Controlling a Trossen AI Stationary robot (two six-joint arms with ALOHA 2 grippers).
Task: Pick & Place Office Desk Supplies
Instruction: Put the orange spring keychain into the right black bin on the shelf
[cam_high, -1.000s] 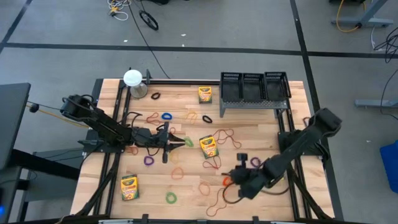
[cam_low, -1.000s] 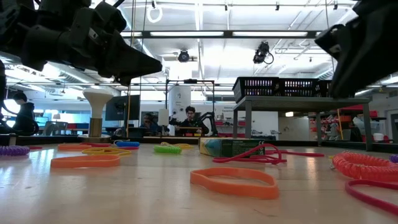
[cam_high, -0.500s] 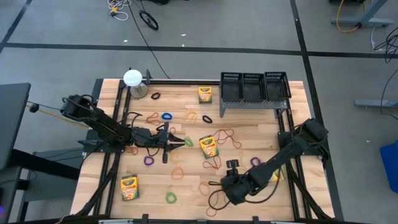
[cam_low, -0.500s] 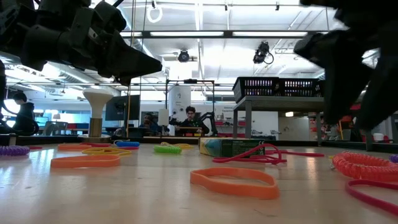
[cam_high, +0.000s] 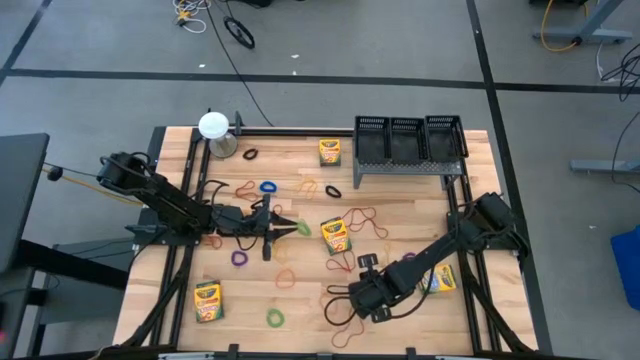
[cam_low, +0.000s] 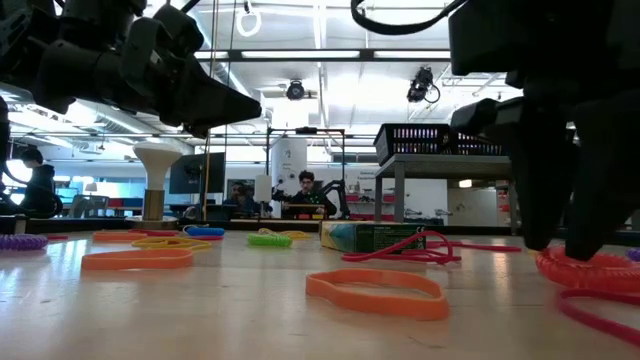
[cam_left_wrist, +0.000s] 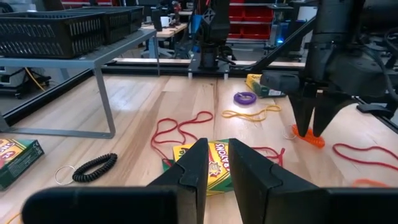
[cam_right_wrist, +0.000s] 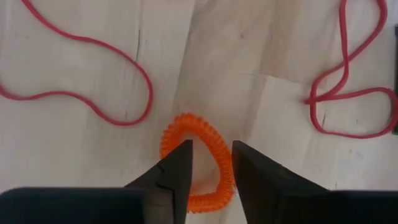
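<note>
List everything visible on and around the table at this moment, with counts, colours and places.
crayon boxes: four, yellow-and-green; far middle, centre, near left, near right under the right arm.
orange coil band: one, between the right gripper's fingers.
other bands: many thin loops, red, orange, purple, blue, green, black, scattered over the table.
mesh rack: one, black, far right.
white round-topped object: one, far left.
table: one, light wood.
left gripper: hangs over table's left-centre.
right gripper: open, down at the orange coil band.
</note>
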